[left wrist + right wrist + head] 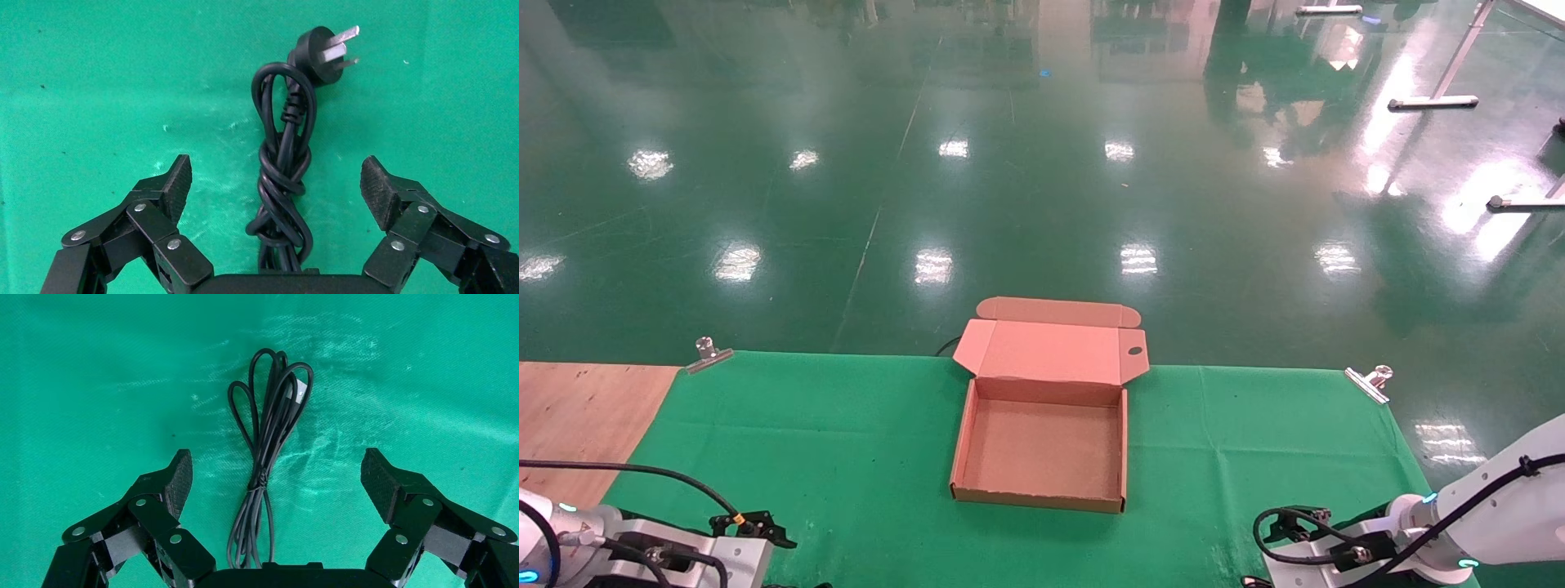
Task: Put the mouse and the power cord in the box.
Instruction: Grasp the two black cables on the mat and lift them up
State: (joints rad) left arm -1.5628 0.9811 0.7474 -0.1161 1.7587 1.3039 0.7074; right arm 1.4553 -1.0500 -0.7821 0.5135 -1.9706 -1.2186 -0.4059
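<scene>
Hovering open-jawed, left gripper (275, 184) straddled the cord (284, 177) on the cloth (92, 92); right gripper (275, 478), also open, sat over the mouse wire (266, 459), mouse itself unseen. Box (1042, 441) sat empty, lid up, mid-table. Judged step 1: grasp not made; next calls for descent and closing.

Mouse body hidden; its wire (269, 459) runs under the right hand (275, 478).
</scene>
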